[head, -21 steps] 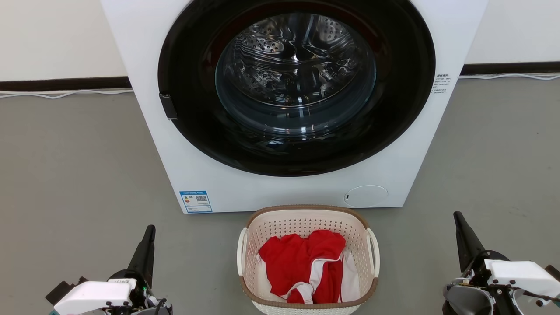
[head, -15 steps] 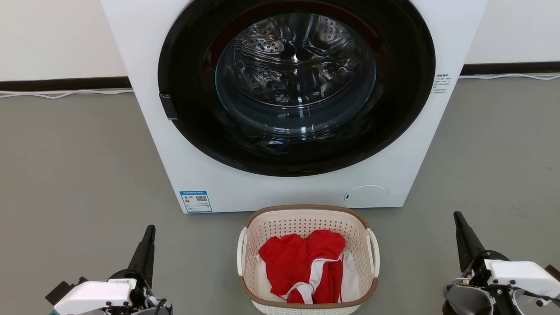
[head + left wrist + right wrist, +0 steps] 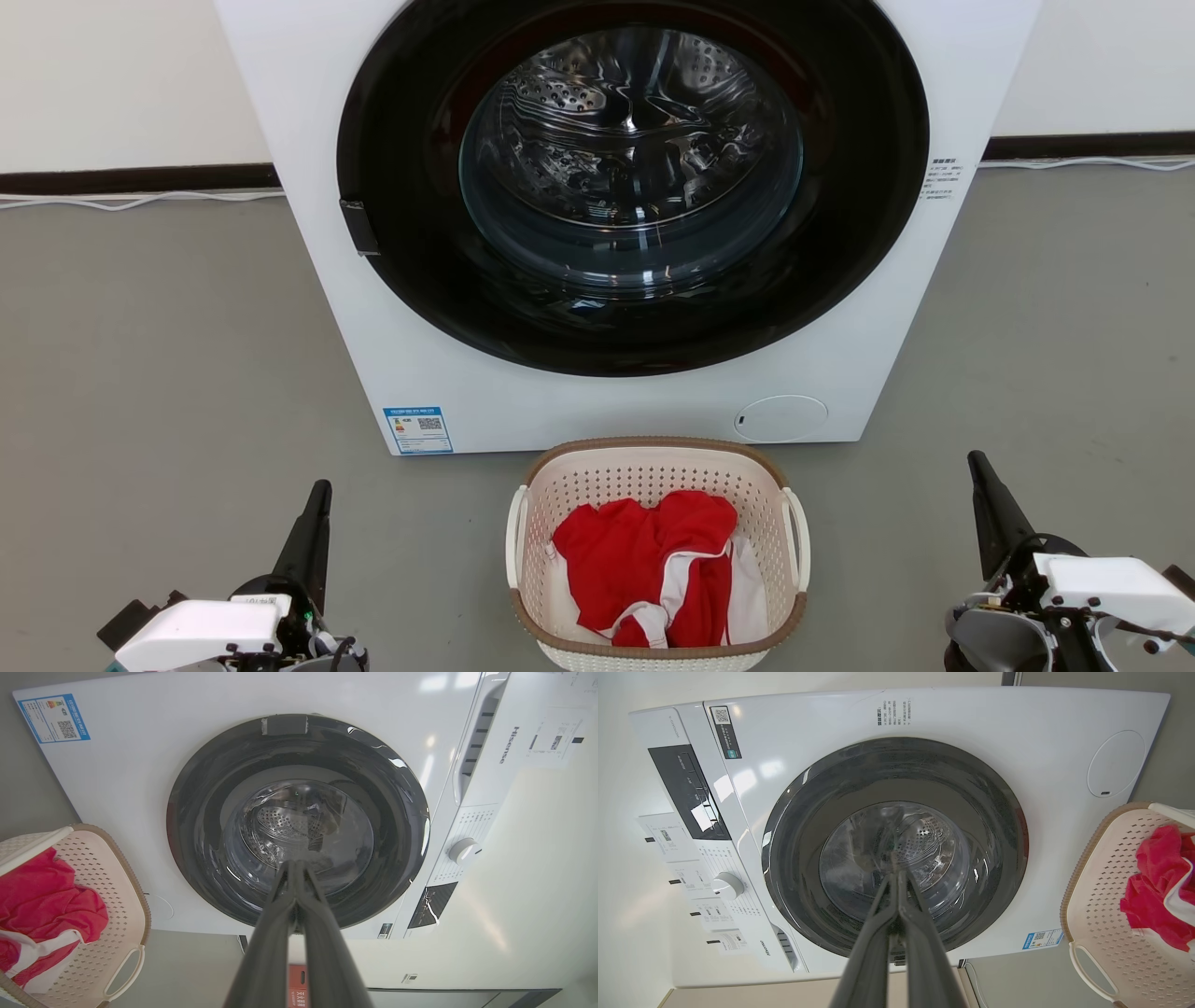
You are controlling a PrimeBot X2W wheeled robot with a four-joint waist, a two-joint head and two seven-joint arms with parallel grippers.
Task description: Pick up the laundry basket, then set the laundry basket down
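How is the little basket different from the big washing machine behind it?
The washing machine is far bigger than the laundry basket. The machine has a round dark door in front; the basket is open on top. The basket holds red and white clothes; the machine looks empty inside. The basket's walls have little holes; the machine's front is smooth. Both are whitish and stand on the grey floor.

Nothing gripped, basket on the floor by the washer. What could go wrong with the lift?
The left gripper and right gripper are shut, apart from the basket; arriving shut, they would likely shove its handles, not take them.
The basket sits close to the washing machine; a forward swing could bump it.
The clothes lie loose; an uneven lift may spill them.
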